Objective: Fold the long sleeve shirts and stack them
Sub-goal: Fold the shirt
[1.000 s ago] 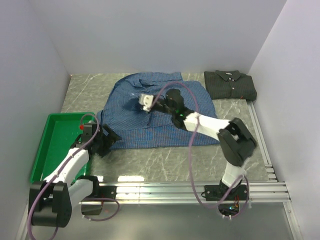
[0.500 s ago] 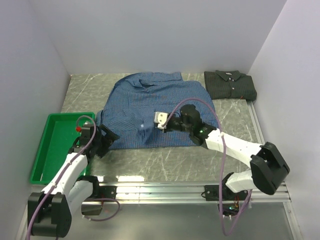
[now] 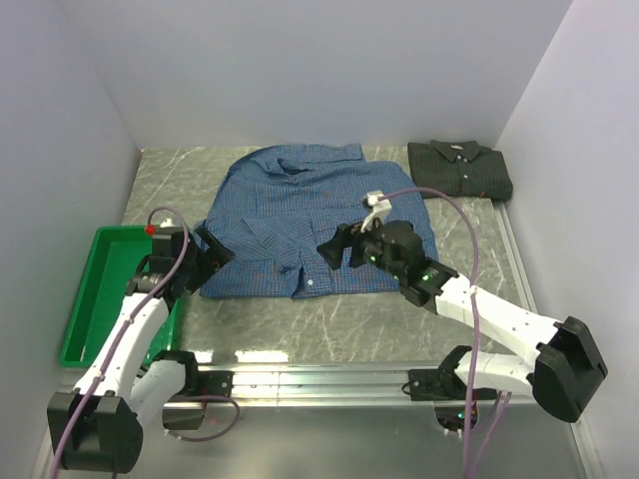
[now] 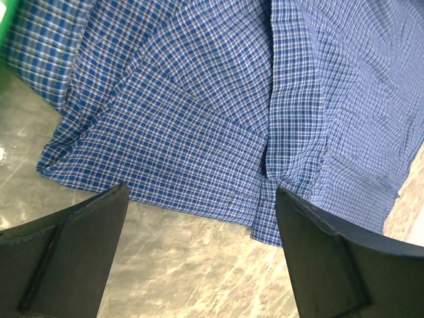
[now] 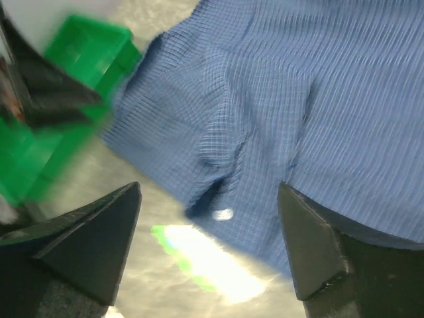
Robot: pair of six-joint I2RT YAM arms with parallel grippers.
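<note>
The blue shirt (image 3: pixel 300 205) lies spread on the worktop (image 3: pixel 329 324) at the middle of the top view, collar toward 12 o'clock and hem toward 6. One sleeve (image 3: pixel 255 238) is laid slantwise over the front, and its cuff (image 4: pixel 265 222) pokes just past the hem onto the bare stone. The dark shirt (image 3: pixel 461 170) sits folded at 2 o'clock from the blue one, collar on top, hard against the right wall (whether the two cloths touch I cannot tell). The left pincer (image 3: pixel 215 261) hangs at the blue shirt's 8 o'clock corner, by the hem. Its jaws stand wide and nothing is between them. Its wrist view (image 4: pixel 200 199) shows only checked cloth and marble in the gap. The right pincer (image 3: pixel 341 249) hovers over the blue shirt near the middle of it, pointing toward 9. Its jaws are also spread wide with no cloth gripped. Its wrist view (image 5: pixel 209 192) is blurred, with rumpled blue cloth below the gap and a bright glare on the worktop. The green tray (image 3: pixel 95 299) lies at 8 o'clock, against the left wall, beside the left arm.
</note>
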